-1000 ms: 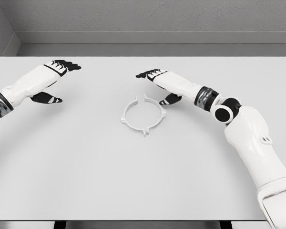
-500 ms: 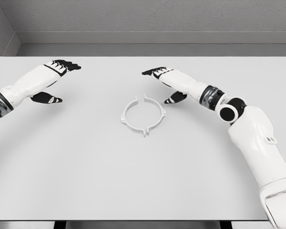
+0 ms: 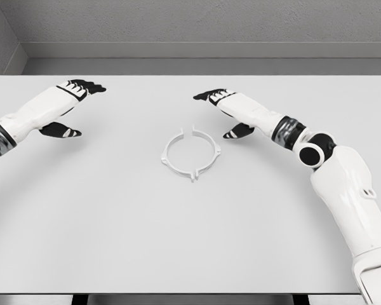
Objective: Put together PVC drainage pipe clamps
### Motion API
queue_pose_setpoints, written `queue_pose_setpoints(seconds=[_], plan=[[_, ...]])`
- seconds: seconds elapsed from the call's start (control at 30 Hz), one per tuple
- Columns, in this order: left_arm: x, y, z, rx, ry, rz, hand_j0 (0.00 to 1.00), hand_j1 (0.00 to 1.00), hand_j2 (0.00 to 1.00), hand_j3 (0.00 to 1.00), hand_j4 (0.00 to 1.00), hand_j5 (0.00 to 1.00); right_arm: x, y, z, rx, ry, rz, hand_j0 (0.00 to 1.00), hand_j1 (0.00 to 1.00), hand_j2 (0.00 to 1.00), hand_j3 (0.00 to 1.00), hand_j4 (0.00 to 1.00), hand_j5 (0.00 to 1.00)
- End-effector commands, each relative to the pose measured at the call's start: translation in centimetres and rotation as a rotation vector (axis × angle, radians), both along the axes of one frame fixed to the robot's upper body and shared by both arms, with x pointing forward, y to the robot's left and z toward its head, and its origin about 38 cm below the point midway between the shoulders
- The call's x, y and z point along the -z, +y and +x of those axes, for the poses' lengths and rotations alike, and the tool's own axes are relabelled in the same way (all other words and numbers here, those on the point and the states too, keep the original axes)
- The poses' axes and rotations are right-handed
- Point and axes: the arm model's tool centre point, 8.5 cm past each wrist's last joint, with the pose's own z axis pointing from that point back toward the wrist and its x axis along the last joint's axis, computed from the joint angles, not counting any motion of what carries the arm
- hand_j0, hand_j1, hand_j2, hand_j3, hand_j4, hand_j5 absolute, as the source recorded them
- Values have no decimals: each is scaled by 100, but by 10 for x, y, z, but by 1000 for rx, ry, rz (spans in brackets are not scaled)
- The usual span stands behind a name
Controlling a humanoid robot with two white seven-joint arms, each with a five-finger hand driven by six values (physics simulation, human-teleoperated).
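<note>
Clamp: my white clamp ring (image 3: 192, 155) lay mid-worktop (image 3: 114, 241), halves apparently mated, a gap at its far side.
Hands: left hand (image 3: 66, 109) and right hand (image 3: 227, 112) hovered spread, holding nothing.

Bright, even, diffuse light fills the scene; the white surface (image 3: 114, 241) shows no glare and only faint, soft shadows. Everything is sharp, with no blur or edge distortion.
</note>
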Motion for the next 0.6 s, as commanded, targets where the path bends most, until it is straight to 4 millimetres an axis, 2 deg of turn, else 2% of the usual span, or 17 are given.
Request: queue_pose_setpoints(seconds=[0.0,0.57], plan=[[-1,1,0,-3,-2,-7,100,100,100,100,100,100,0,0,0,0,0,2,100,100,100,100,100,100],[-1,1,0,-3,-2,-7,100,100,100,100,100,100,8,12,-6,-25,18,1,100,100,100,100,100,100]])
